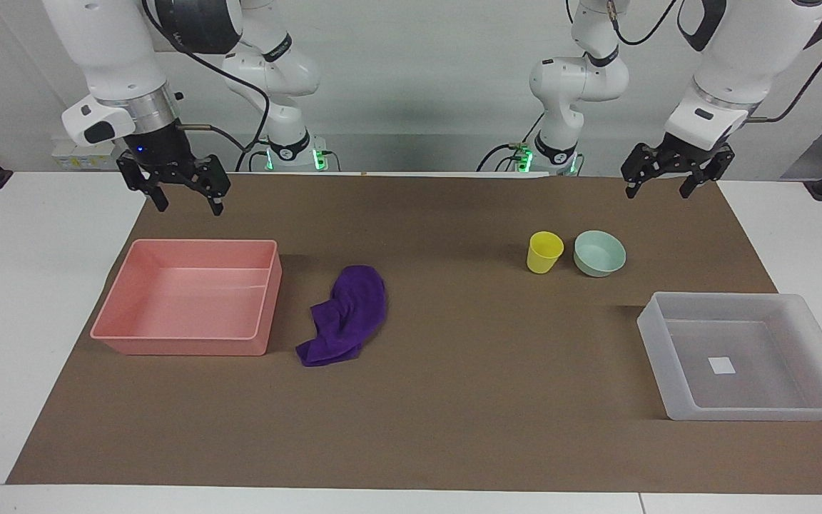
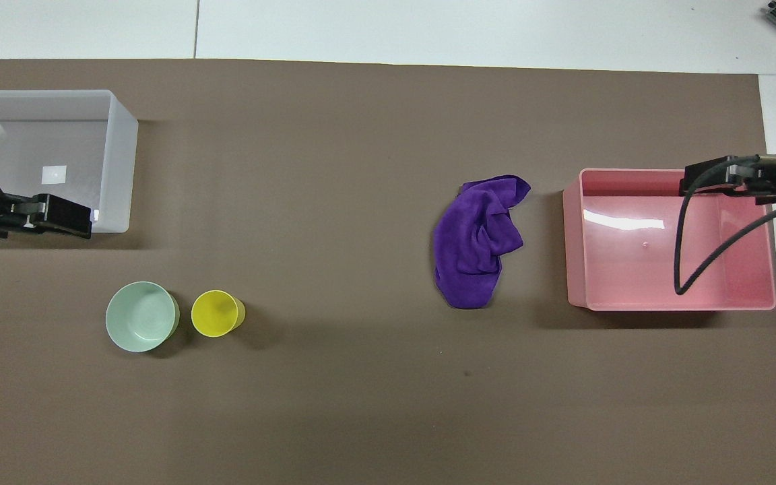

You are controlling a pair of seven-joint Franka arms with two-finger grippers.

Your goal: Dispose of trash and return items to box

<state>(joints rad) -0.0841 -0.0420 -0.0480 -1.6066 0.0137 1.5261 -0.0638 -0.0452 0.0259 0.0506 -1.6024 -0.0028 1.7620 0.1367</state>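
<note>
The purple rag (image 1: 345, 314) (image 2: 477, 239) lies crumpled on the brown mat beside the pink tray (image 1: 108, 314) (image 2: 671, 306), toward the left arm's end of it. The yellow cup (image 1: 544, 252) (image 2: 217, 313) stands upright next to the mint-green bowl (image 1: 599, 253) (image 2: 141, 316). Both are nearer to the robots than the whitish box (image 1: 657, 335) (image 2: 125, 155), which holds only its white sticker. My right gripper (image 1: 190, 207) (image 2: 704, 178) is open and empty, up in the air by the pink tray. My left gripper (image 1: 657, 191) (image 2: 65, 215) is open and empty, up over the mat at the left arm's end.
The brown mat (image 1: 468, 400) covers most of the white table (image 1: 33, 285). The pink tray has nothing in it. A black cable (image 2: 681, 269) hangs from the right arm over the pink tray in the overhead view.
</note>
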